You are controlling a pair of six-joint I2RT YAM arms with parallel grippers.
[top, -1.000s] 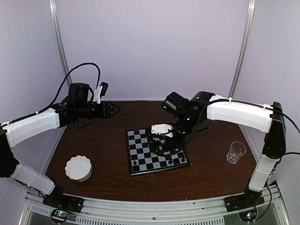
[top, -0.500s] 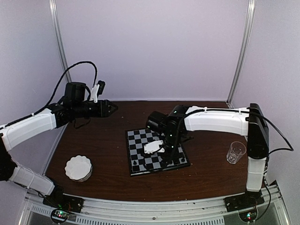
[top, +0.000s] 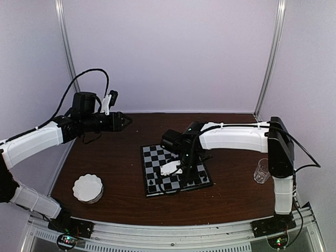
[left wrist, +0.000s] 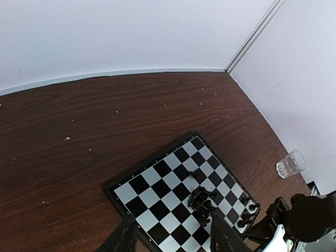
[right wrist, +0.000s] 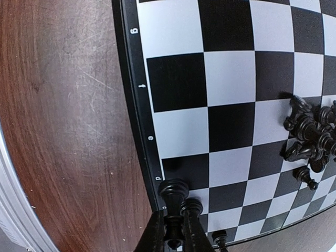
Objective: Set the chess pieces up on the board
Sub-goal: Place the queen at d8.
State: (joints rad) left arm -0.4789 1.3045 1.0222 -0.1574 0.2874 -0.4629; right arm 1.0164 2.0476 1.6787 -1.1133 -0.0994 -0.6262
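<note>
The right gripper [right wrist: 174, 216] is pinching 1 small black piece [right wrist: 174, 232] between its closed fingers. It is hovering low over the lettered rim of the board [right wrist: 231, 79], just beside a second piece [right wrist: 192, 206] standing at that edge. A cluster of chess pieces [right wrist: 311, 137] is sitting bunched near the middle of the board, and a few edge pieces [left wrist: 245, 210] are standing along 1 side. The left gripper [left wrist: 170, 239] is hanging released and empty, high above the table [top: 121, 157] and well apart from the board.

Left gripper [left wrist: 173, 239] spread, right gripper [right wrist: 174, 233] pinched.
</note>
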